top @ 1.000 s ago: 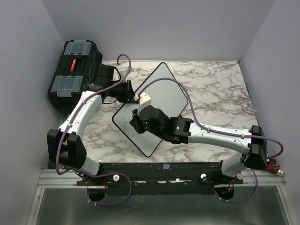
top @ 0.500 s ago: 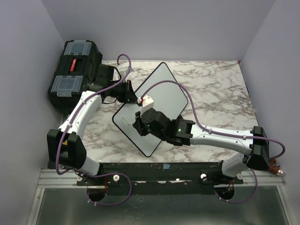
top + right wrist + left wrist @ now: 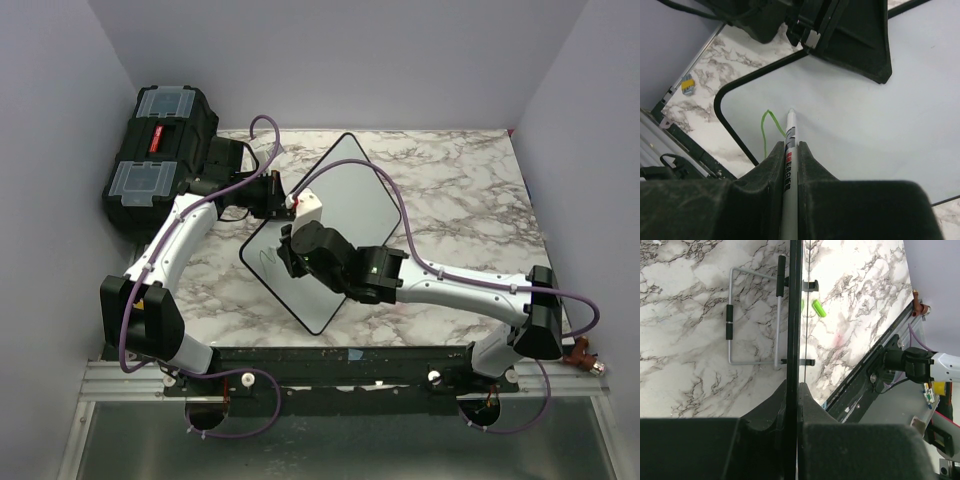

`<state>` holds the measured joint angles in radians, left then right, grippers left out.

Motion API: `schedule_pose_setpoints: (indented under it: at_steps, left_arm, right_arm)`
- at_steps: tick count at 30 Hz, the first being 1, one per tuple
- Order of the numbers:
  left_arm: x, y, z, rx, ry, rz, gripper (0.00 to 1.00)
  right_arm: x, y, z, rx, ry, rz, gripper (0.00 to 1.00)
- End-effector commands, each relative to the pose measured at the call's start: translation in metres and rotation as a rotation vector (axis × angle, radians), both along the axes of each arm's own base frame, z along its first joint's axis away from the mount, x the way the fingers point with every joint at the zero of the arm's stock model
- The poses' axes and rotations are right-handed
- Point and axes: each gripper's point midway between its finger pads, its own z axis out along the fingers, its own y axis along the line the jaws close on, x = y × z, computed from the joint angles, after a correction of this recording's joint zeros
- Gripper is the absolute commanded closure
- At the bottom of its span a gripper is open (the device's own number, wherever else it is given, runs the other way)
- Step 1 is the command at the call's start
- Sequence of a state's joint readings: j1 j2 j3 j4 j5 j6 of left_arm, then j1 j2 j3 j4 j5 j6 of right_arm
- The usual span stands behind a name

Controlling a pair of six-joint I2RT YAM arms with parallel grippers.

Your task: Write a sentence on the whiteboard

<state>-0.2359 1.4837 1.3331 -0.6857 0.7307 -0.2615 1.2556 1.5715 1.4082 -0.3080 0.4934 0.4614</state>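
Observation:
The whiteboard (image 3: 352, 190) stands tilted on the marble table, a diamond shape in the top view. My left gripper (image 3: 288, 206) is shut on its upper left rim; in the left wrist view the board (image 3: 794, 315) runs edge-on between the closed fingers (image 3: 792, 390). My right gripper (image 3: 789, 148) is shut on a white marker (image 3: 789, 140), whose tip touches the board's face (image 3: 865, 130) near its left corner. Of the sentence, a single thin green hooked stroke (image 3: 766, 127) shows beside the tip; the stroke (image 3: 263, 256) is faint in the top view.
A black toolbox (image 3: 160, 150) with clear lid compartments stands at the back left, close behind my left arm. The board's wire stand (image 3: 752, 320) folds out behind it. A green marker cap (image 3: 818, 307) lies on the marble (image 3: 470, 190). Grey walls enclose three sides.
My right gripper dipped slightly down and right with the marker, then came back up and left along the board. The left gripper and the board stayed still.

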Motion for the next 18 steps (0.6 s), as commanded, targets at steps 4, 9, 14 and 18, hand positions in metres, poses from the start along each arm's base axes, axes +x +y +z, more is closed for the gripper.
schedule_pose_setpoints:
  at_steps: [4, 9, 14, 18]
  left_arm:
    - [0.021, 0.011, 0.011, 0.075, -0.145, 0.052, 1.00]
    - [0.022, 0.012, 0.010, 0.085, -0.137, 0.061, 1.00]
    - [0.022, 0.012, 0.010, 0.086, -0.141, 0.060, 1.00]
    - [0.022, 0.012, 0.011, 0.086, -0.142, 0.060, 1.00]
  right_arm:
    - [0.021, 0.003, 0.005, -0.029, -0.044, -0.064, 0.99]
    - [0.020, 0.002, 0.001, -0.039, -0.039, -0.057, 0.99]
    - [0.014, -0.007, -0.013, -0.053, -0.009, -0.056, 0.99]
    - [0.008, -0.018, -0.025, -0.062, 0.018, -0.062, 0.99]
